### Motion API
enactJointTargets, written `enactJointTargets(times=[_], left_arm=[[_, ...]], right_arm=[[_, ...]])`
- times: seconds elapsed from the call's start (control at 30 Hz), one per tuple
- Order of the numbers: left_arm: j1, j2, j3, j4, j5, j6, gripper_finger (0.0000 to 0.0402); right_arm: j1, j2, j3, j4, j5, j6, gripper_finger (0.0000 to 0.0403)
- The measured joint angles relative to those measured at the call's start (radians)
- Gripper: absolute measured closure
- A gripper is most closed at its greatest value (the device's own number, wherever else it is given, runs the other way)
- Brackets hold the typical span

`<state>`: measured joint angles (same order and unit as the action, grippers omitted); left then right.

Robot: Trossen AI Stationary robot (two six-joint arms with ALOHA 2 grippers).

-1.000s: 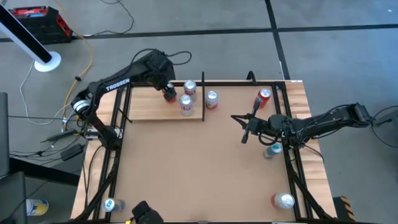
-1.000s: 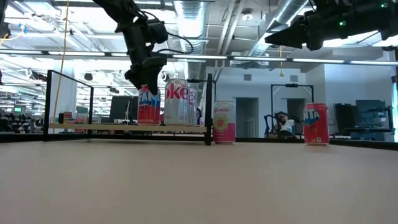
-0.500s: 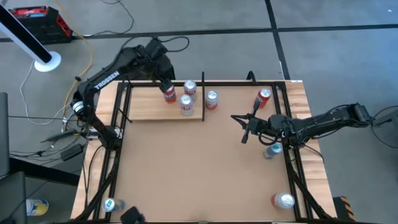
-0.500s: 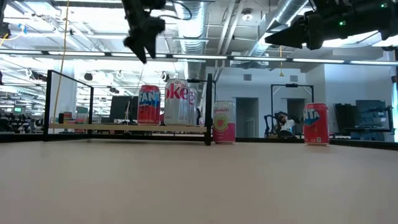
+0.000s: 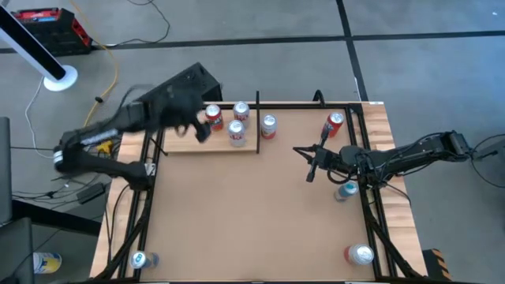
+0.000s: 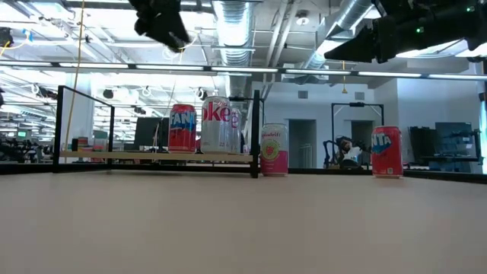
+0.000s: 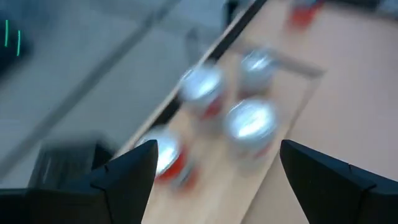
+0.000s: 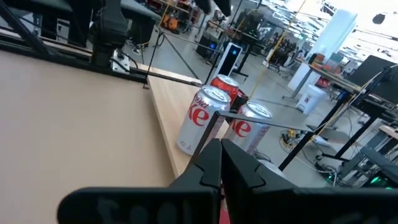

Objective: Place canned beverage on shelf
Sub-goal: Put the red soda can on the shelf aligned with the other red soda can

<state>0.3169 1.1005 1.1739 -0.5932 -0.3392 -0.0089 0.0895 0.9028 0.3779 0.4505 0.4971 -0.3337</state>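
Three cans are seen standing upright on the shelf [image 5: 189, 142], the pale wood panel at the far left of the brown table [image 5: 252, 205]. The red Fanta can [image 6: 182, 128] is placed nearest the left end. Next to it a Diet Coke can [image 6: 215, 124] is seen, and a third can [image 5: 241, 112] is set just behind that one. All three are standing free, with nothing touching them.

The left gripper [image 5: 197, 130] is held high in the air, above the left part of the shelf and apart from the cans. Its fingers [image 7: 127, 177] are spread wide open, and nothing is held between them.

The right gripper [image 5: 304, 162] is held above the table on the right side, well apart from the shelf. Its fingers are pressed together, and nothing is held.

A pink can [image 6: 274, 150] is seen on the table just beside the shelf's right end. Another red Fanta can [image 6: 386, 151] is stood farther right.
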Motion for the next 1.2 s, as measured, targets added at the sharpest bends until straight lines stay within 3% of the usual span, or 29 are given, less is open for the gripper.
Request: enactJointTargets(times=[0.17, 0.27, 0.4, 0.57, 0.7, 0.87, 1.07, 1.2], left_arm=[[-0.108, -0.188, -0.380, 0.607, -0.128, 0.243, 0.0082], [-0.112, -0.283, -0.510, 0.777, -0.220, 0.356, 0.0082], [-0.104, -0.457, -0.568, 0.776, -0.229, 0.338, 0.0082], [-0.105, -0.698, -0.590, 0.664, 0.028, 0.190, 0.0082], [-0.105, -0.836, -0.590, 0.583, 0.150, 0.096, 0.0082], [-0.105, -0.925, -0.590, 0.514, 0.066, 0.070, 0.0082], [-0.105, -0.935, -0.591, 0.541, -0.054, 0.051, 0.0082], [-0.105, -0.925, -0.569, 0.584, -0.071, 0.171, 0.0082]], right_arm=[[-0.041, 0.000, 0.009, 0.069, 0.067, 0.022, 0.0377], [-0.106, 0.000, 0.079, -0.027, 0.116, 0.106, 0.0386], [-0.246, 0.029, 0.290, -0.395, 0.080, 0.249, 0.0387], [-0.436, 0.161, 0.614, -0.937, 0.066, 0.433, 0.0382], [-0.573, 0.269, 0.831, -1.293, -0.056, 0.567, 0.0347], [-0.685, 0.395, 0.989, -1.566, -0.131, 0.649, 0.0311], [-0.782, 0.525, 1.023, -1.712, -0.162, 0.724, 0.0252], [-0.844, 0.602, 1.024, -1.832, -0.211, 0.720, 0.0196]])
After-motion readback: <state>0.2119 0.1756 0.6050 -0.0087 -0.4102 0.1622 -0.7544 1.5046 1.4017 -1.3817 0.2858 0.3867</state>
